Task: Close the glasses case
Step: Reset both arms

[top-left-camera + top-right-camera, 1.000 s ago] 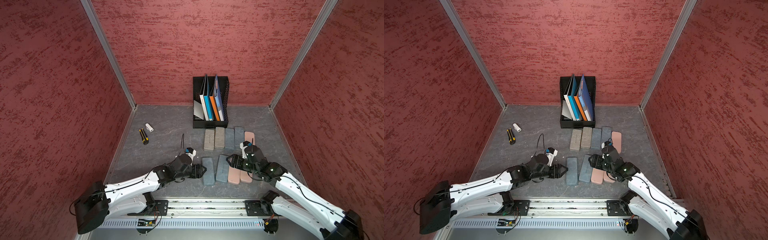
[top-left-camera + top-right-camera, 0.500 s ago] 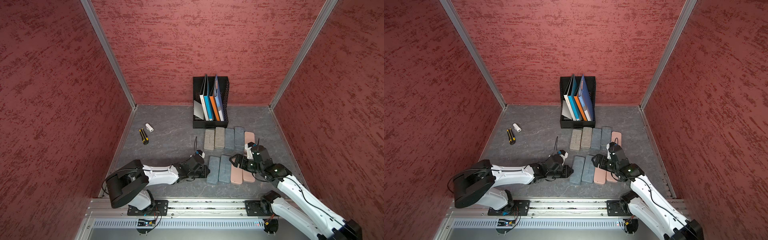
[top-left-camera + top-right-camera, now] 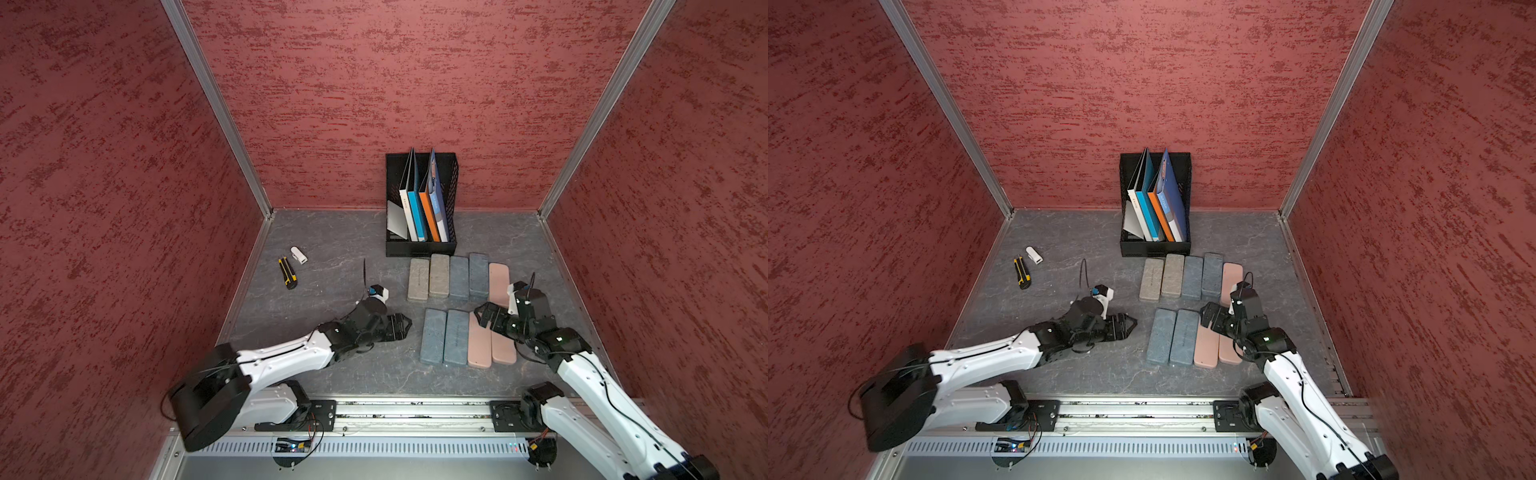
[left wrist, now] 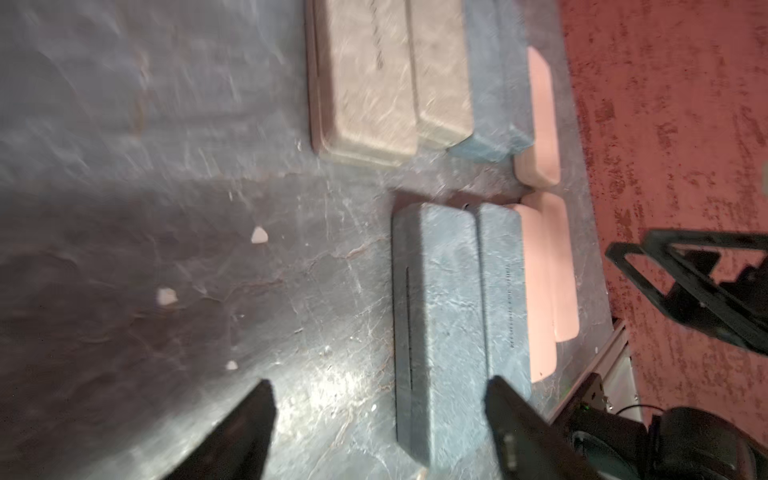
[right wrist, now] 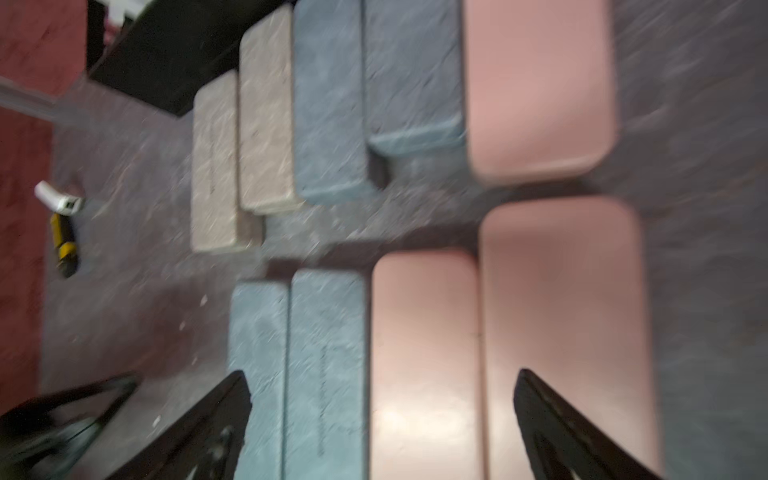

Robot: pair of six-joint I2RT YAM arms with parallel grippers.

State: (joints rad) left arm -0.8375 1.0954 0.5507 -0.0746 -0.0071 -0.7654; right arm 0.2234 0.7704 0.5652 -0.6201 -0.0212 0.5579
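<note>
Since a second ago the blue glasses case (image 3: 432, 336) has slid over against a second blue case (image 3: 456, 337), and the left gripper (image 3: 405, 328) has drawn back from it. Well out to that gripper's left lie a yellow-and-black utility knife (image 3: 287, 273) and a small white object (image 3: 298, 254). The left gripper sits low over the grey table (image 3: 332, 291), its fingers spread wide and empty. The glasses case lies flat and shut just ahead of its fingertips, apart from them in both top views. On the far side of the second blue case lie two pink cases (image 3: 478, 349), all side by side. The right gripper (image 3: 482, 318) hangs over the pink cases' far ends, fingers wide and gripping nothing. Farther out than both grippers are a row of five closed cases (image 3: 457, 278) and a black file holder (image 3: 419, 249).
</note>
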